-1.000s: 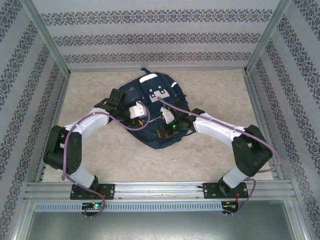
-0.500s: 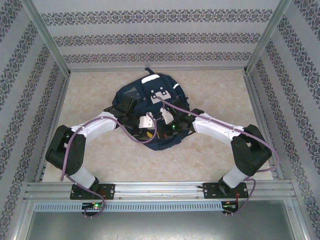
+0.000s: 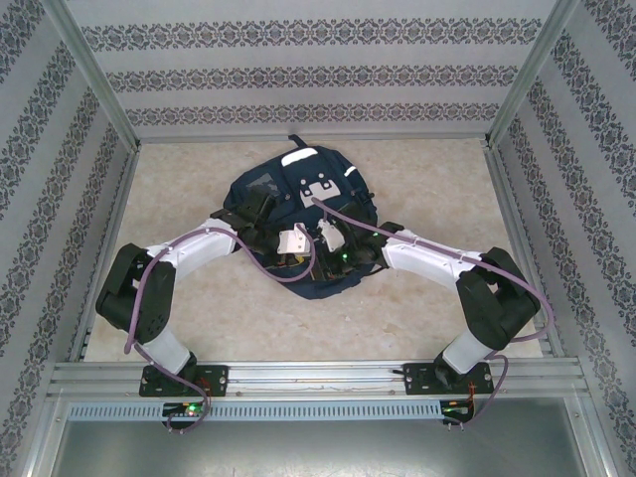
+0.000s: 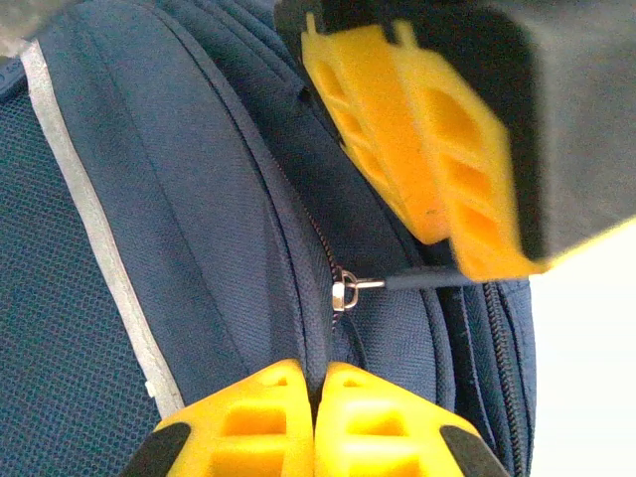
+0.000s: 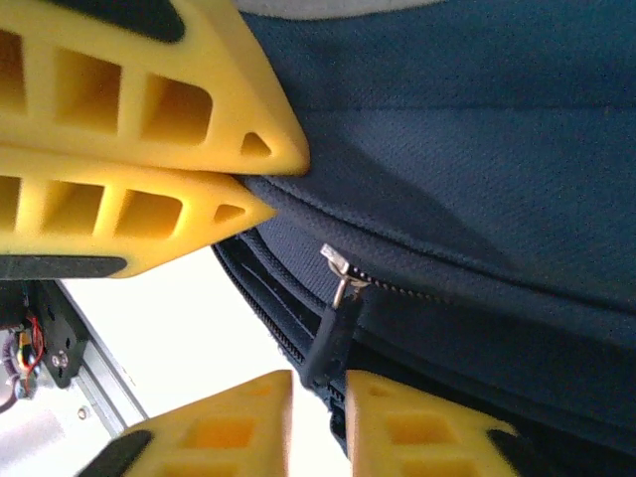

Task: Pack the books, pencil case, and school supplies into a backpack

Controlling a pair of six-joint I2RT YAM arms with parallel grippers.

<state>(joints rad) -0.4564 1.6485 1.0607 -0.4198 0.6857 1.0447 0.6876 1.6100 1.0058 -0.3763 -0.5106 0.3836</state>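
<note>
The left gripper has swung from the backpack's left side to its near middle, ending just beside the right gripper. The left arm has stretched in toward the backpack. The backpack's left side has bulged further left.

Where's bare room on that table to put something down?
Bare table left of the backpack to the side rail, likewise right, plus a strip along the front edge. Crowded: the backpack's near edge, where left gripper and right gripper meet.
</note>
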